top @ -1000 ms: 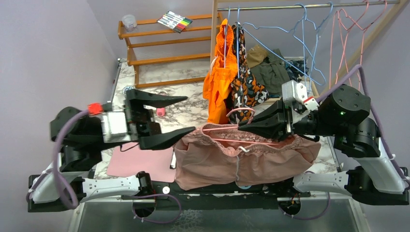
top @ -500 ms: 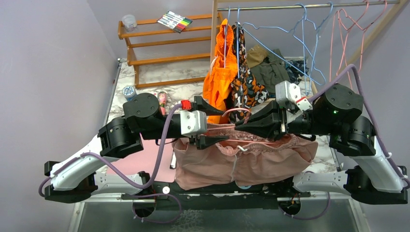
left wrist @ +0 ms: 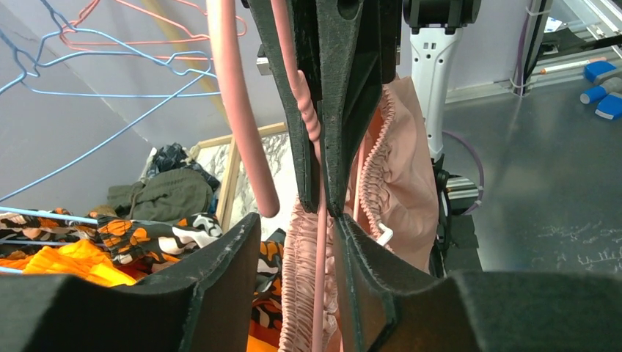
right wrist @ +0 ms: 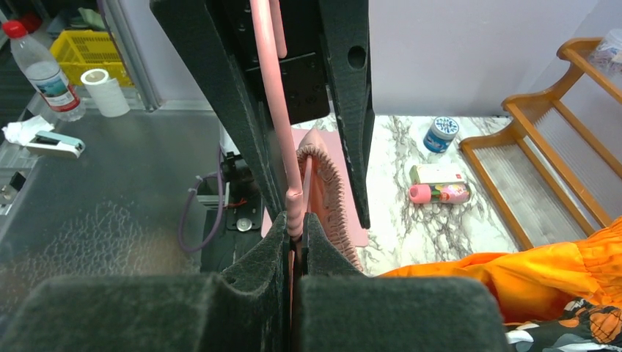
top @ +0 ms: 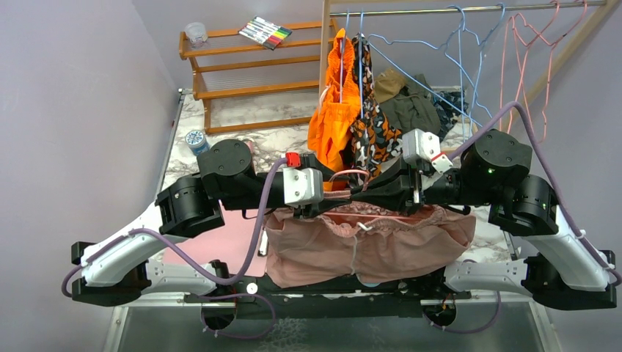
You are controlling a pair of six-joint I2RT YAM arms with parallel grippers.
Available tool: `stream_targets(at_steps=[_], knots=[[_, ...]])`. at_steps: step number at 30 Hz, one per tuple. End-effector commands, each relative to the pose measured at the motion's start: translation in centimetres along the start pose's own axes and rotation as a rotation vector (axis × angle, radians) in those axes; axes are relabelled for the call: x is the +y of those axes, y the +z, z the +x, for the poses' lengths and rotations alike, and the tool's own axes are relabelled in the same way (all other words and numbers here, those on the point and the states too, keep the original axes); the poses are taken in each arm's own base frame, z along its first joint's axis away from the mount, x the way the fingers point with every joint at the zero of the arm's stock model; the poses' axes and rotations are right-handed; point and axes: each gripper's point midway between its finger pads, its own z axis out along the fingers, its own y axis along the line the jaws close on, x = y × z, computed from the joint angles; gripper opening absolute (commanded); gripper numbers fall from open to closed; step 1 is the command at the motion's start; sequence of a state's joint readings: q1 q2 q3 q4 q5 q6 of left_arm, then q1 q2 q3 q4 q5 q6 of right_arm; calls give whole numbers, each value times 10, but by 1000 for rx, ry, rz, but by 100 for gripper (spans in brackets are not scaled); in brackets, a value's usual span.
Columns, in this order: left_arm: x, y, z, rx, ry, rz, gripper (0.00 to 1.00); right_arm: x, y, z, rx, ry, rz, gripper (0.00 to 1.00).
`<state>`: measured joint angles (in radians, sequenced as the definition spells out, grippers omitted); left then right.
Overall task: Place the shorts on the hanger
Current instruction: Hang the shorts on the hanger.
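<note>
Right tool (right wrist: 295,229) pinching hanger (right wrist: 273,95), orange garment (top: 330,121) just behind

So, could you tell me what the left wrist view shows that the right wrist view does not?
Only the left wrist: light-blue hangers and a dark green clothes pile. Only the right wrist: a water bottle, a blue-lidded jar, the wooden rack. Both: the hanger pinched in the right claw, the open left claw straddling its wire, the shorts, the orange garment.
</note>
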<state>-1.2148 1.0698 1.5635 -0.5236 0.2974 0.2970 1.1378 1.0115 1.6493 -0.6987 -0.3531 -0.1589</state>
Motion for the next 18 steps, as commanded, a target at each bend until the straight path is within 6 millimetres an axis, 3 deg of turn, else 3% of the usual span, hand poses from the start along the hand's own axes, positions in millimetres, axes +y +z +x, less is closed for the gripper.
stream_targets(at_steps=[1, 7, 9, 12, 13, 18], knots=[[-1, 1, -3, -6, 8, 11, 41, 2, -3, -25, -95, -48, -16, 1], [-2, 1, 5, 10, 6, 9, 28, 5, -3, -26, -102, -44, -27, 1], [-1, 0, 6, 13, 7, 4, 21, 5, -3, -25, -102, -42, -28, 1], [0, -2, 5, 11, 9, -7, 0, 3, -4, -24, -101, -35, -16, 1], [1, -3, 6, 13, 9, -16, 0, 2, -4, -23, -97, -34, -7, 2], [6, -9, 4, -5, 17, -54, 0, -2, -10, -21, -85, -26, 30, 35]])
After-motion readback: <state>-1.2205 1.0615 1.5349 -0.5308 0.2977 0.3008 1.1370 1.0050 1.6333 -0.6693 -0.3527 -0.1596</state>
